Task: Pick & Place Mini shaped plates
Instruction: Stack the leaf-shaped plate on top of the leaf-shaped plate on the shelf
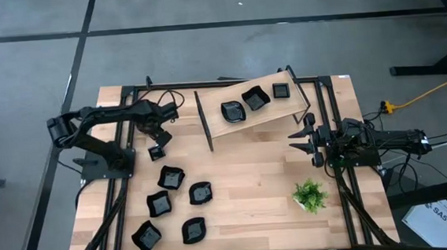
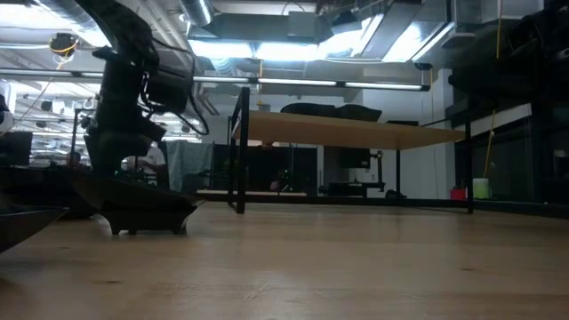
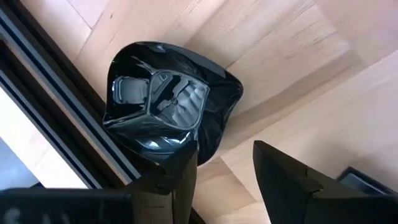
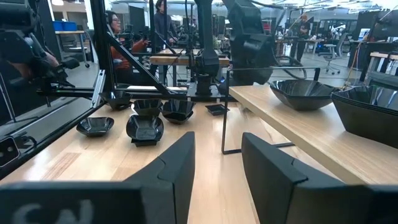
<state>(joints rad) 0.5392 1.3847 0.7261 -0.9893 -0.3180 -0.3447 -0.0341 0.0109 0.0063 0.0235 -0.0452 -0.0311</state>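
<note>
- Our left gripper (image 1: 158, 142) hangs over a small black plate (image 1: 156, 152) by the table's left rail, fingers apart, one fingertip (image 3: 180, 165) at its rim.
- Five plates (image 1: 170, 177) lie nearer front; three (image 1: 232, 112) sit on the raised shelf (image 1: 285, 106).
- Our right gripper (image 1: 302, 141) waits, fingers apart, holding nothing.

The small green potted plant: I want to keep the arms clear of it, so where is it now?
In the high view the small green potted plant stands on the wooden table's right side near the front edge, just in front of the right end effector, far from the glossy black dishes.
</note>
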